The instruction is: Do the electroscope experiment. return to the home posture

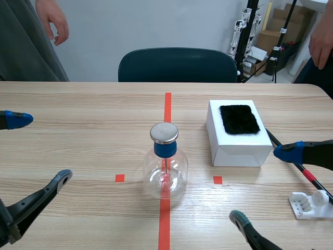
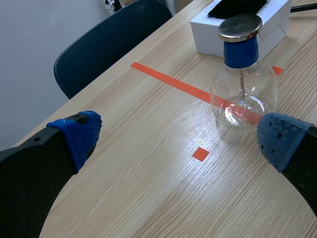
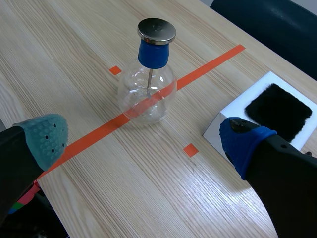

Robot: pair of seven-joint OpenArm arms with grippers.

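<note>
spreading wide on nothing at the left gripper [image 1: 40,148] and the right gripper [image 1: 264,183] alike; facing the electroscope flask [image 1: 165,161], standing upright ahead of both finger pairs, touching neither; likely finishing the return to home posture, needing only parking the arms low, well apart from the glass.

One flask [image 1: 165,172], one box [image 1: 234,143] (fur [image 1: 239,119] atop), one rod [image 1: 310,177].

Pale wood-grain worktop [image 1: 78,104]. Dark teal chair [image 1: 177,65] pushed against worktop's far edge, at middle. Person [image 1: 26,47] in grey behind worktop's far left corner. Second person [image 1: 322,47] behind far right corner. Cardboard boxes [image 1: 268,39] and black stands [image 1: 283,36] beyond worktop, far right.
</note>
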